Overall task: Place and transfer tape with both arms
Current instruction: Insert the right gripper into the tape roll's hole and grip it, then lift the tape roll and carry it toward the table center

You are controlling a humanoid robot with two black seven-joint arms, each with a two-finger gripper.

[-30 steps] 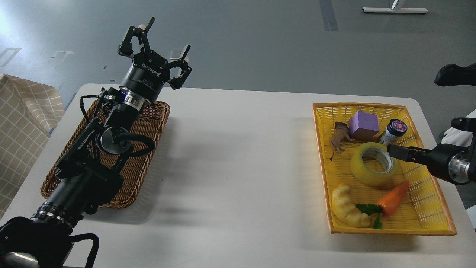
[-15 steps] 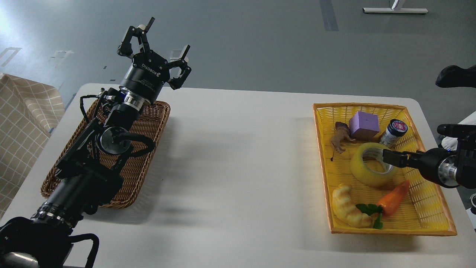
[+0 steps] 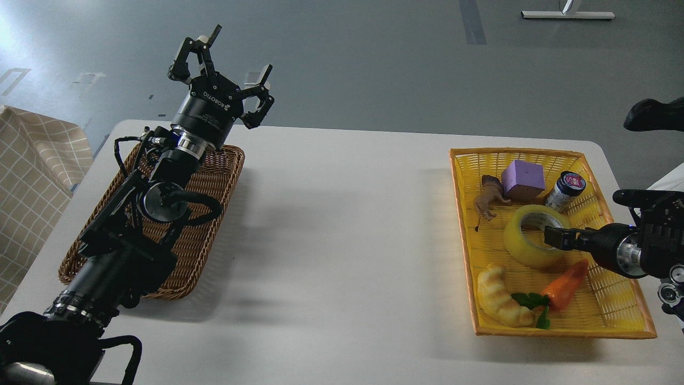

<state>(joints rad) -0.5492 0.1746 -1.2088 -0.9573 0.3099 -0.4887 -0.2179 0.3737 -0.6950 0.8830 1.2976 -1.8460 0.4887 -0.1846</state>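
The tape (image 3: 526, 250), a wide translucent yellow roll with a grey-white core, lies flat in the yellow basket (image 3: 620, 315) at the right. My right gripper (image 3: 585, 216) comes in from the right edge, open. One finger (image 3: 558, 237) reaches over the roll's right rim at the core. The other finger (image 3: 633, 198) is off to the right of the roll. My left gripper (image 3: 232, 56) is open and empty, raised above the far end of the brown wicker basket (image 3: 214, 214) at the left.
The yellow basket also holds a purple block (image 3: 522, 179), a toy animal (image 3: 487, 200), a small dark-lidded jar (image 3: 566, 188), a toy carrot (image 3: 566, 278) and a croissant toy (image 3: 499, 297). A checked cloth (image 3: 32, 166) hangs at the far left.
My right gripper has moved left and lower in the view, and its finger tip now lies over the tape's right rim. The left arm has not moved.
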